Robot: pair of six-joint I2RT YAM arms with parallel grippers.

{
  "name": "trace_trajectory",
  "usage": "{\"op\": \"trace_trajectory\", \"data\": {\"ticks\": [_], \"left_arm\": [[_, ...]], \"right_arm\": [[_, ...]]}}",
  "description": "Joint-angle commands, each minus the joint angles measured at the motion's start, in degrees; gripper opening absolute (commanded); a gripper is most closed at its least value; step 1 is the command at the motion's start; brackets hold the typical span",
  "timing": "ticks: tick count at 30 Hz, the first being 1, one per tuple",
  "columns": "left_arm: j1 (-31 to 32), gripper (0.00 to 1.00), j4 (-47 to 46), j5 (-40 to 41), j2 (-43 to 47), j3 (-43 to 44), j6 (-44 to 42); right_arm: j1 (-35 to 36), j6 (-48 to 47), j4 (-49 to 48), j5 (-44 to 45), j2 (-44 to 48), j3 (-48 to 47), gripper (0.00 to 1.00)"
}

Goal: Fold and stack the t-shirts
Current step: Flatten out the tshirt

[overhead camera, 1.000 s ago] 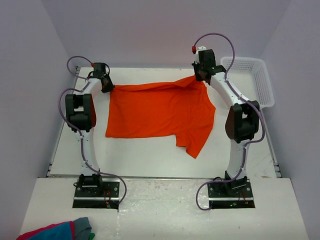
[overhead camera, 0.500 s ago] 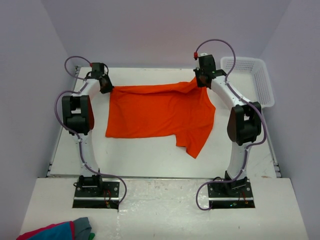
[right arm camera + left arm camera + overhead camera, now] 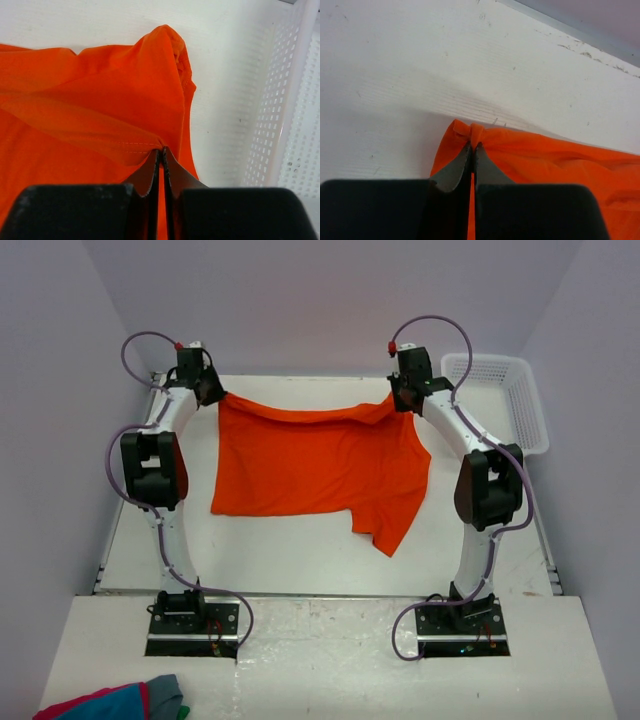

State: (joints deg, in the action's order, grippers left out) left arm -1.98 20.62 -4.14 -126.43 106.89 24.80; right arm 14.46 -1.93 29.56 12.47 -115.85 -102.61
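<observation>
Two corners of the thin, creased t-shirt [image 3: 310, 460] are pinched by left gripper [image 3: 471, 146] and right gripper [image 3: 161, 150]; right wrist view shows hem stitching [image 3: 132, 143].

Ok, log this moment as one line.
left claw: shut on t-shirt far-left corner | right claw: shut on far-right corner | near hem on table

The left gripper [image 3: 207, 393], clamped on the shirt's [image 3: 320, 465] far left corner, has risen and shifted slightly toward the rear edge of the worktop [image 3: 300, 550], carrying that corner with it
</observation>
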Motion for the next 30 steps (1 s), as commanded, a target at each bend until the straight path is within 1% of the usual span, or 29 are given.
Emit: {"op": "trace_trajectory", "data": {"ticks": [1,4,8,14,23,30], "left_arm": [[-0.75,0.00,0.20,-0.69,0.83,0.43,0.25],[-0.57,0.00,0.47,1.67,3.37,-3.42,0.25],[-0.66,0.00,1.17,3.79,4.00,-5.90,-0.27],[-0.66,0.00,2.93,2.91,4.09,-6.69,0.07],[-0.57,0.00,2.32,3.44,7.78,-13.72,0.43],[-0.57,0.00,1.79,3.70,9.54,-19.34,0.96]], "right_arm": [[-0.22,0.18,0.06,1.06,0.89,-2.16,0.00],[-0.22,0.79,0.32,1.68,1.59,-1.28,0.00],[-0.22,1.49,0.76,2.12,2.38,-0.05,0.00],[-0.31,1.49,1.73,3.70,3.79,1.71,0.00],[-0.57,3.87,2.08,4.85,5.72,4.34,0.00],[-0.57,4.31,2.70,5.72,5.20,5.58,0.00]]}}
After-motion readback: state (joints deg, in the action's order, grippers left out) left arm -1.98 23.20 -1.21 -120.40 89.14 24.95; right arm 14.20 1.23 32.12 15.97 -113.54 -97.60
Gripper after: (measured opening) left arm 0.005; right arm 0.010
